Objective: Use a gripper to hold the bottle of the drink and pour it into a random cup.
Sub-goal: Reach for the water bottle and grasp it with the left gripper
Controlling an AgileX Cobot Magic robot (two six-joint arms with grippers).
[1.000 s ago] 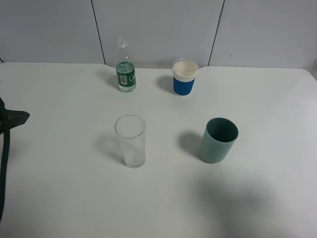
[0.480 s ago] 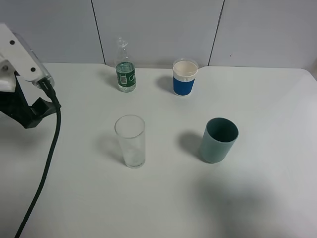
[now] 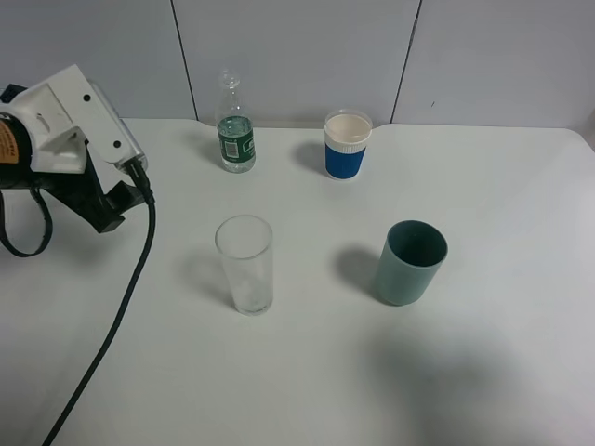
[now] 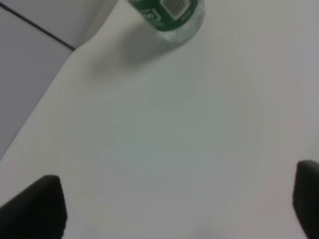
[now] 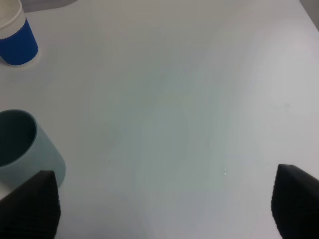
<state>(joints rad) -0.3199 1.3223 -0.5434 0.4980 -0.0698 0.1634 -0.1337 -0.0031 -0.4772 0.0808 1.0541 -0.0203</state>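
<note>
Clear plastic drink bottle (image 3: 235, 139) stands upright at the far edge of the counter (image 3: 307, 372), ahead of the left pincer (image 4: 172, 199), whose jaws gape wide and empty; this arm is nearer

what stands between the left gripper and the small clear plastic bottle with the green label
Nothing visible. In the left wrist view only bare white table lies between the open left gripper and the small clear plastic bottle with the green-and-white label; the tall clear glass stands off that line.
</note>
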